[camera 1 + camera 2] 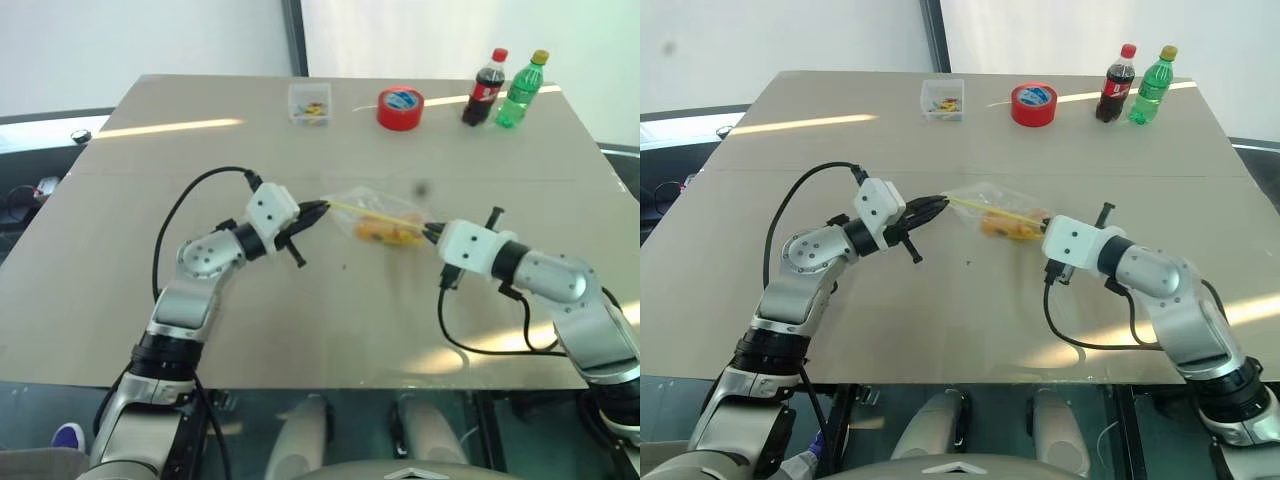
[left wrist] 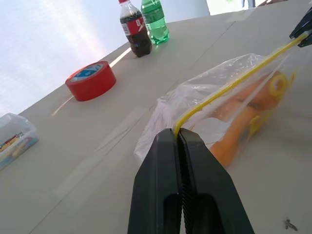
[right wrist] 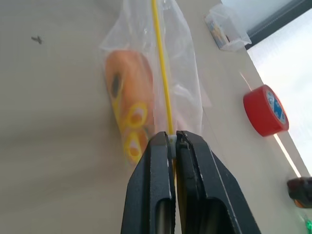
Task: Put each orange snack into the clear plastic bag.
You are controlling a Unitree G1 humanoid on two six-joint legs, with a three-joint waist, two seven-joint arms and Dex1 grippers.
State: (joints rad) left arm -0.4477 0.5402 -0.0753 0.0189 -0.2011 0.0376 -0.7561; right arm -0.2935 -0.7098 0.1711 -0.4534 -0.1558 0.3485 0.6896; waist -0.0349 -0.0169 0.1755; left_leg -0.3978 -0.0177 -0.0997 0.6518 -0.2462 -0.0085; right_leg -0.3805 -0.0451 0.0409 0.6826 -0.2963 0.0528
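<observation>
The clear plastic bag [image 1: 372,203] hangs stretched between my two grippers just above the middle of the table. Its yellow seal strip [image 3: 161,63] runs taut from one gripper to the other. My left gripper [image 2: 176,135] is shut on one end of the strip. At the opposite end, my right gripper [image 3: 174,138] is shut on the strip as well. The orange snacks [image 1: 385,232] lie inside the bag below the strip, and one orange snack [image 3: 127,90] shows through the film beside pale yellow print.
Along the table's far edge stand a small clear box [image 1: 309,103], a red tape roll [image 1: 400,107], a cola bottle [image 1: 484,88] and a green bottle [image 1: 522,90]. The tan tabletop [image 1: 200,330] is bare around the bag.
</observation>
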